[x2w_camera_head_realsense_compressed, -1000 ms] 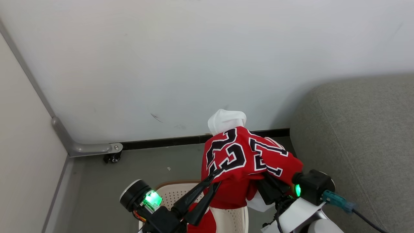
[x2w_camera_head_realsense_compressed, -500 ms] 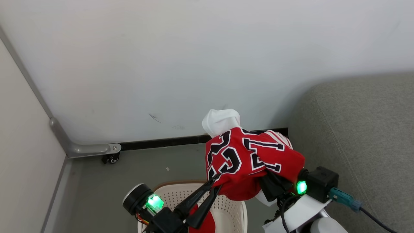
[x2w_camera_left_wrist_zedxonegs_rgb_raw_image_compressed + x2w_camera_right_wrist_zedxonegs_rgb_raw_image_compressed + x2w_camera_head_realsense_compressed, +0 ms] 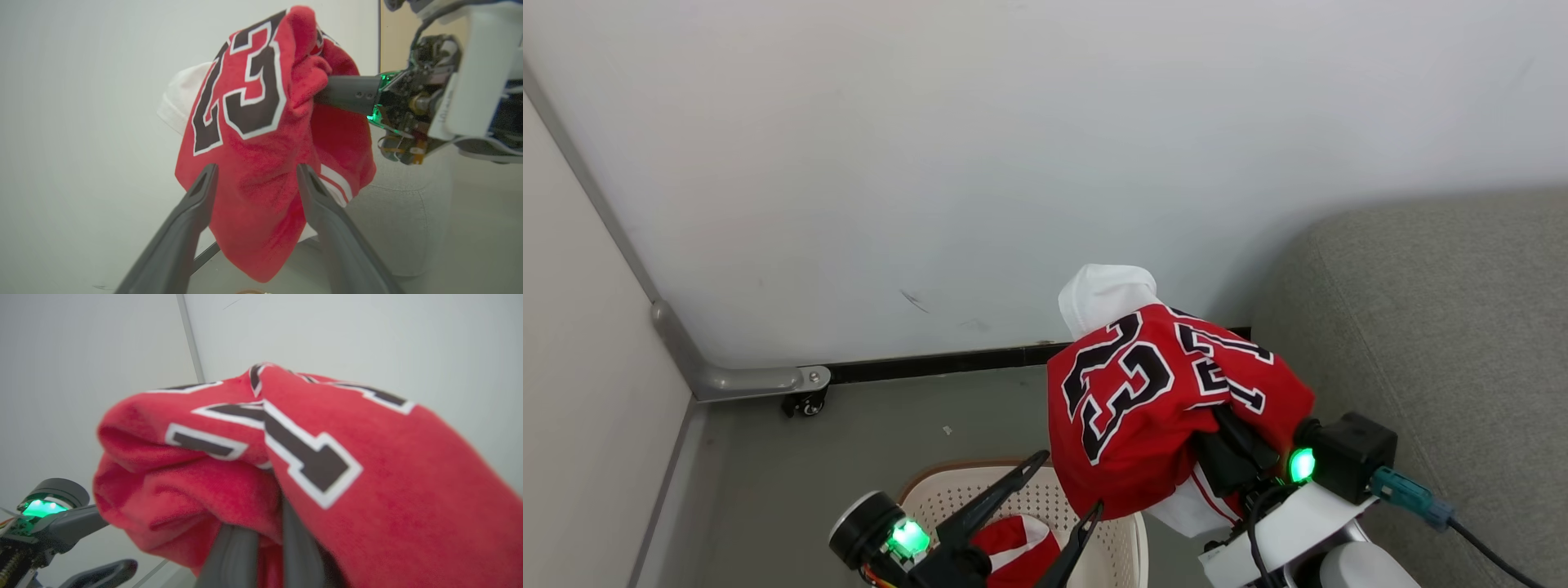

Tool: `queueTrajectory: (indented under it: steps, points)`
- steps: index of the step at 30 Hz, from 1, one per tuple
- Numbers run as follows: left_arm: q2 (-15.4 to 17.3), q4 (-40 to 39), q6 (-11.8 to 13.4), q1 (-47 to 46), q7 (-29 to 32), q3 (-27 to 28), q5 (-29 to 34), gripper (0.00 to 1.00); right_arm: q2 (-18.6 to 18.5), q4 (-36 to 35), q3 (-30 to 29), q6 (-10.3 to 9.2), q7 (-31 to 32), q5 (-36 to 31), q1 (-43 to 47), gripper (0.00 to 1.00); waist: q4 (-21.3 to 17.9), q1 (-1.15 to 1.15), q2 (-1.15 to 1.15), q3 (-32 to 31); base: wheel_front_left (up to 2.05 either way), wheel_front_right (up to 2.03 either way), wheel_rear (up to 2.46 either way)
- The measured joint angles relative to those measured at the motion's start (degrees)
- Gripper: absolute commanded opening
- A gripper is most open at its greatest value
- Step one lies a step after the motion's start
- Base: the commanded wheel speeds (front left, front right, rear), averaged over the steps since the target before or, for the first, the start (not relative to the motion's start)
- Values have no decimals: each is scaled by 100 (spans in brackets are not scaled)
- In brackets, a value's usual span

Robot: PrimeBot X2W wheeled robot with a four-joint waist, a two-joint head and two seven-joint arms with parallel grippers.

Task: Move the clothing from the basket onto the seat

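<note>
White wall (image 3: 931,163) behind jersey (image 3: 1143,425) in tight right end effector (image 3: 267,539), left end effector (image 3: 257,171) open

- On the right gripper (image 3: 1240,453) I can't see the fingertips: the fingers (image 3: 235,555) run into the folds of the jersey (image 3: 1143,400), and that cloth is blurred in the right wrist view.
- The basket (image 3: 1125,545) is cut off by the head view's bottom edge, and the jersey covers part of its rim.
- The red garment (image 3: 1013,535) inside is half hidden behind my left gripper (image 3: 1072,482).
- The seat (image 3: 1437,327) runs off the right edge.
</note>
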Motion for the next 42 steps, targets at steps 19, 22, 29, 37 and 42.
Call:
queueTrajectory:
  steps: [19, 22, 29, 37, 42]
  points:
    - [207, 499, -7, 366, 0, -194, -115, 100, 4, -182, -401, 0, 0, -101, 1, 0, -63, 0, 0, 33, 0, 0, 0]
    - [165, 534, -7, 455, 0, -116, -221, 100, 7, -198, -501, 0, 0, -160, 1, 0, -88, 0, 0, 55, 0, 0, 0]
    - [164, 566, -7, 470, 0, -85, -263, 100, 9, -275, -835, 0, 0, -331, 3, 0, -163, 0, 0, 92, 0, 0, 0]
    - [178, 625, -7, 469, 0, -159, -312, 100, 18, -294, -1059, 0, 0, -452, 126, 0, -267, 0, 0, 116, 0, 0, 0]
    - [175, 628, -7, 468, 0, -156, -352, 100, 19, -296, -1116, 0, 0, -452, 138, 0, -369, 0, 0, 135, 0, 0, 0]
